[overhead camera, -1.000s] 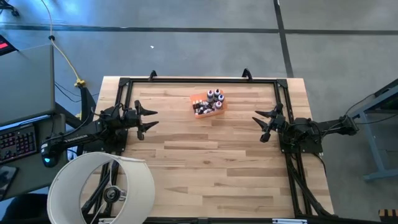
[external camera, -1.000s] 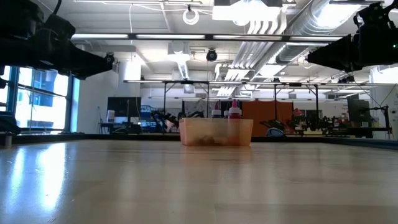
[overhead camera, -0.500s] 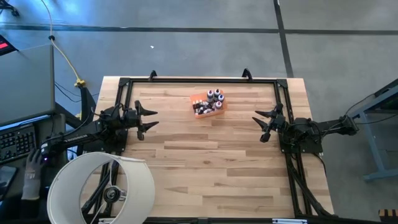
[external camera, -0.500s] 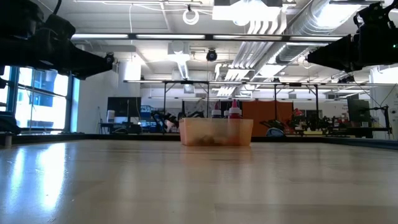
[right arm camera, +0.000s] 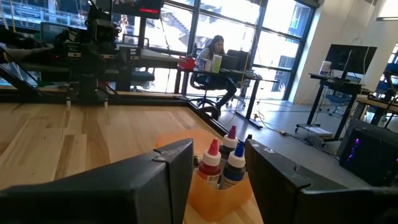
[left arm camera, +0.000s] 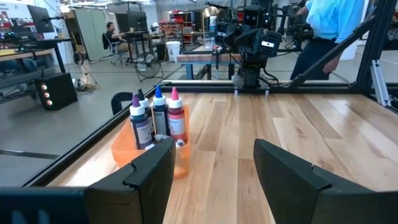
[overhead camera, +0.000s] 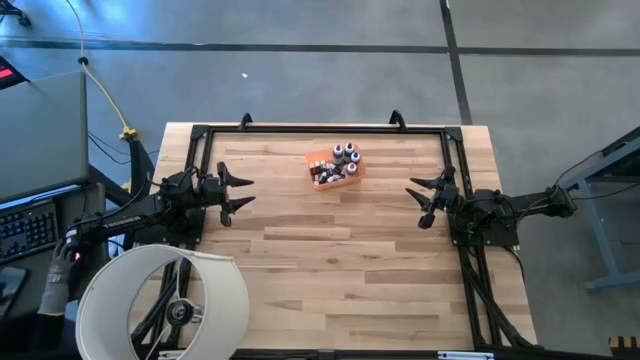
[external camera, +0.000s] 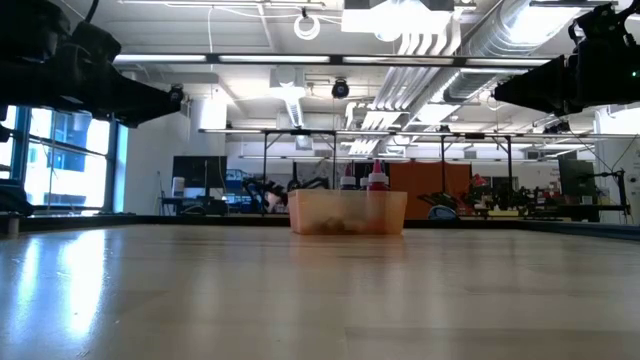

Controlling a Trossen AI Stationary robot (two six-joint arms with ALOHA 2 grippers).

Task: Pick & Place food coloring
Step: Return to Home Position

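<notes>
The food coloring bottles (overhead camera: pixel 343 160) stand upright, packed together in a small orange tray (overhead camera: pixel 322 181) at the far middle of the table. Their pointed caps (external camera: pixel 377 178) stick up above the tray wall (external camera: pixel 347 212). In the left wrist view I see purple, blue and red bottles (left arm camera: pixel 155 118); the right wrist view shows the same bottles (right arm camera: pixel 224 160). My left gripper (overhead camera: pixel 238 193) hovers open at the table's left edge, pointing level toward the middle. My right gripper (overhead camera: pixel 420 200) hovers open at the right edge. Both (left arm camera: pixel 214 149) (right arm camera: pixel 216 152) are well short of the tray.
A black frame rail (overhead camera: pixel 320 128) runs round the table's far, left and right sides. A large white round ring-shaped object (overhead camera: pixel 165 300) overlaps the near left corner. A person's hand (overhead camera: pixel 58 280) is at a keyboard beyond the left edge. Bare wood (overhead camera: pixel 340 260) fills the middle and near side.
Both arms have kept still and the tray has not moved. A person's hand has come into view beside the keyboard, off the table's left side.
</notes>
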